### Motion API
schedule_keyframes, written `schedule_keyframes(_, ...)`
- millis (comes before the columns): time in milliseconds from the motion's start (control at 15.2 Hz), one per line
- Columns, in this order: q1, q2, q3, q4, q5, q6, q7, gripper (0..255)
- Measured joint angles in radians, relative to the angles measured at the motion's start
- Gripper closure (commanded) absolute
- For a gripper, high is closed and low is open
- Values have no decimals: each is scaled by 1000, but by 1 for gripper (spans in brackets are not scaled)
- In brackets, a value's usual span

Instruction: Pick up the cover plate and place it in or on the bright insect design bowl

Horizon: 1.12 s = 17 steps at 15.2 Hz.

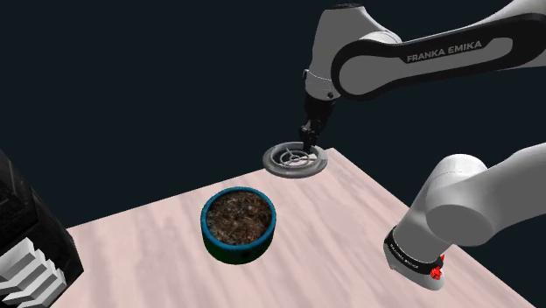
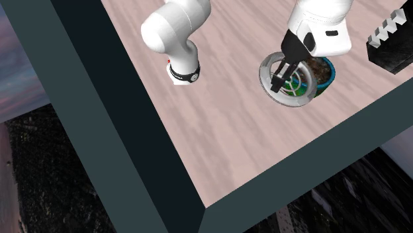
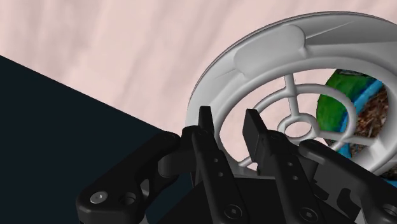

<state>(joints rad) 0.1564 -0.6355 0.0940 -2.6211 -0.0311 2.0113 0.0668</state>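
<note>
The cover plate [image 1: 296, 160] is a round grey-white disc with a raised rim and open spokes [image 3: 296, 86]. My gripper [image 1: 308, 140] is shut on its edge, with the fingers [image 3: 254, 130] clasping the rim between them. The plate hangs tilted above the table. The bowl [image 1: 238, 223] has a blue-green outside and a mottled brown inside, and stands on the pale wooden table [image 1: 350, 227]. In the second exterior view the held plate [image 2: 286, 83] overlaps the bowl [image 2: 327, 70]. Through the plate's openings the wrist view shows the bowl [image 3: 372, 105] beyond it.
A black-and-white stepped object [image 1: 26, 258] stands at the shoulder view's lower left, beside the bowl [image 2: 390, 40]. The arm's base stands on the table's near right part. The table's far edge [image 1: 175, 203] meets a dark wall.
</note>
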Motion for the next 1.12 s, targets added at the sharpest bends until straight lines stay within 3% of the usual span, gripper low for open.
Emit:
schedule_keyframes(462,73,105,148,99,70,-1,178,255)
schedule_keyframes(858,108,245,271,241,85,-8,334,255)
schedule_keyframes(1122,116,269,296,230,88,27,367,255)
